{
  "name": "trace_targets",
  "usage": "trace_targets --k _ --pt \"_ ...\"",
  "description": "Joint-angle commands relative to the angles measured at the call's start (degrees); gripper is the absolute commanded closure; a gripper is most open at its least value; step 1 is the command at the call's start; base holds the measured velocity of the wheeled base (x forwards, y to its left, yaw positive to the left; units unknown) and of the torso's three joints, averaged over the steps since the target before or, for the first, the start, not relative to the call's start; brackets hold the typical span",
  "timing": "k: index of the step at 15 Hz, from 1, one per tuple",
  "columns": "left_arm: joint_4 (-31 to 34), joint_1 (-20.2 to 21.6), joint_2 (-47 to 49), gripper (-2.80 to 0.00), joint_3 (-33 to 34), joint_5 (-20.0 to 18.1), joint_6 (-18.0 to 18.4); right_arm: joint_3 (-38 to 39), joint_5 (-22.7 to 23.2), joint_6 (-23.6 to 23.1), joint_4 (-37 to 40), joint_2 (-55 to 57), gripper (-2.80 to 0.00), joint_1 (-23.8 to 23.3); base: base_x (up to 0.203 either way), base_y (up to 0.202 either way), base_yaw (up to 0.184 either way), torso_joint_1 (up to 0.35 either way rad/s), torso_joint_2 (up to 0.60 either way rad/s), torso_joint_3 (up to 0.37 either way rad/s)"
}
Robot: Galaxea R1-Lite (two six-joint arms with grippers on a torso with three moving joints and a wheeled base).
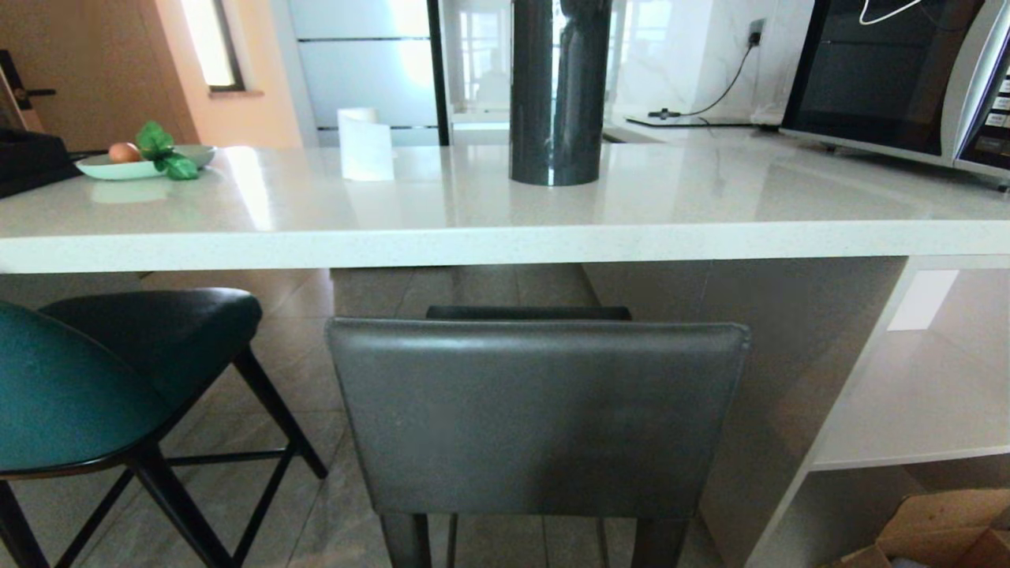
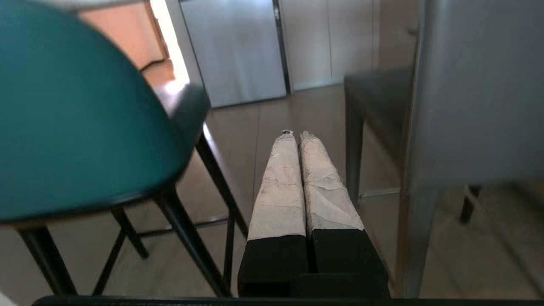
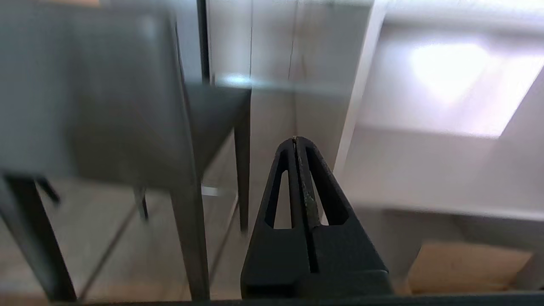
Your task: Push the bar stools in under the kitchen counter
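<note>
Left gripper (image 2: 296, 135) closed — between teal stool (image 2: 76, 119) | grey stool (image 2: 476, 93)

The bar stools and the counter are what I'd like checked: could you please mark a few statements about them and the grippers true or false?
1. The dark grey stool stands squarely in front of the kitchen counter, its back below the slab edge. True.
2. The teal stool is to the right of the grey one. False: it is on the left.
3. The left gripper clasps a teal stool leg. False: its fingers are shut on nothing, between the two stools.
4. The right gripper is shut and empty, beside the grey stool. True.
5. A plate with an egg sits on the counter. True.
</note>
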Motion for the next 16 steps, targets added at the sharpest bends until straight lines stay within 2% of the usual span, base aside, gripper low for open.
trace_targets --k 1,2,3,4,6,7,8,9,12,13,15,16 --pt "3.5 -0.3 -2.7 0.0 4.2 0.2 -0.2 11.7 -0.1 -0.8 -5.2 -1.8 0.0 -0.1 0.0 0.0 0.0 0.0 0.0 0.0" --pt "6.5 -0.3 -2.7 0.0 4.0 0.5 -1.5 16.0 -0.5 -0.9 -9.4 -1.8 0.0 -0.1 0.0 0.0 0.0 0.0 0.0 0.0" --pt "6.9 -0.3 -2.7 0.0 4.0 0.8 -2.7 18.7 -1.0 -0.7 -11.3 -1.8 0.0 -0.1 0.0 0.0 0.0 0.0 0.0 0.0" --pt "6.9 -0.3 -2.7 0.0 4.0 0.9 -2.9 19.0 -1.4 -0.2 -12.8 -1.8 0.0 -0.1 0.0 0.0 0.0 0.0 0.0 0.0" --pt "6.9 -0.3 -2.7 0.0 4.0 0.8 -2.8 18.5 -2.6 4.4 -13.6 -1.8 0.0 -0.1 0.0 0.0 0.0 0.0 0.0 0.0" --pt "7.0 -0.3 -2.7 0.0 4.0 0.9 -3.1 18.5 -4.8 6.0 -13.5 -1.8 0.0 -0.1 0.0 0.0 0.0 0.0 0.0 0.0" --pt "7.0 -0.3 -2.7 0.0 4.0 1.1 -3.0 19.2 -7.0 4.8 -12.9 -1.7 0.0 -0.1 0.0 0.0 0.0 0.0 0.0 0.0" --pt "6.9 -0.3 -2.7 0.0 4.0 1.7 -3.2 19.4 -6.4 2.2 -12.3 -1.7 0.0 -0.1 0.0 0.0 0.0 0.0 0.0 0.0" --pt "6.7 -0.4 -2.7 0.0 4.0 2.2 -4.4 19.3 -6.3 2.4 -12.1 -1.7 0.0 -0.2 0.0 0.0 0.0 0.0 0.0 0.0" --pt "6.7 -0.4 -2.7 0.0 4.0 2.2 -4.3 19.3 -6.3 2.4 -12.1 -1.8 0.0 -0.1 0.0 0.0 0.0 0.0 0.0 0.0" --pt "6.4 -0.4 -2.7 0.0 4.0 2.0 0.1 19.3 -6.3 2.7 -12.2 -1.8 0.0 -0.1 0.0 0.0 0.0 0.0 0.0 0.0" --pt "6.4 -0.3 -2.7 0.0 4.0 1.9 0.4 19.3 -6.3 3.0 -12.2 -1.8 0.0 -0.1 0.0 0.0 0.0 0.0 0.0 0.0"
